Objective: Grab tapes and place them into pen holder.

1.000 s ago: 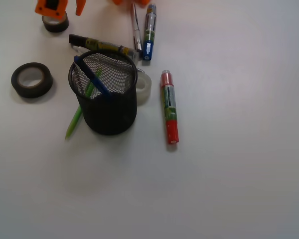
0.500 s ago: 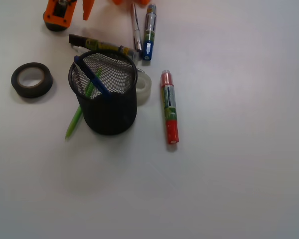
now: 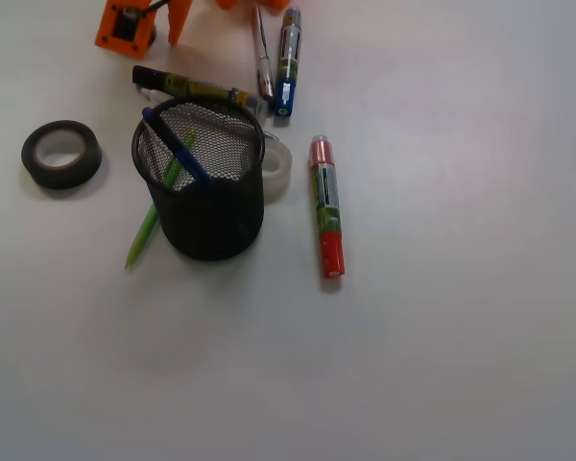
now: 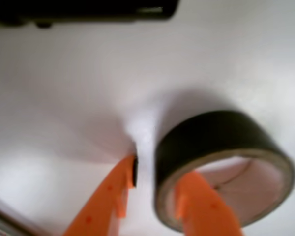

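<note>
Black small tape roll [image 4: 221,167] straddled by my gripper [image 4: 157,194]; jaws apart, one finger inside core, positioned to pinch wall for pen holder [image 3: 204,182].

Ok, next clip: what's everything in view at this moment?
Pen holder: one, black mesh, left of centre.
Big tape: one, black, left of the holder.
Clear tape: one, whitish, against the holder's right side.
Small tape: one, black, seen only in the wrist view, at the end effector.
Blue pen: one, in the holder.
Green pen: one, slanting at the holder's left side.
Black marker: one, behind the holder.
Silver pen: one, top centre.
Blue marker: one, beside the silver pen.
Red marker: one, right of the clear tape.
Table: white.
End effector: orange, one finger inside the small tape's core, one outside.
</note>
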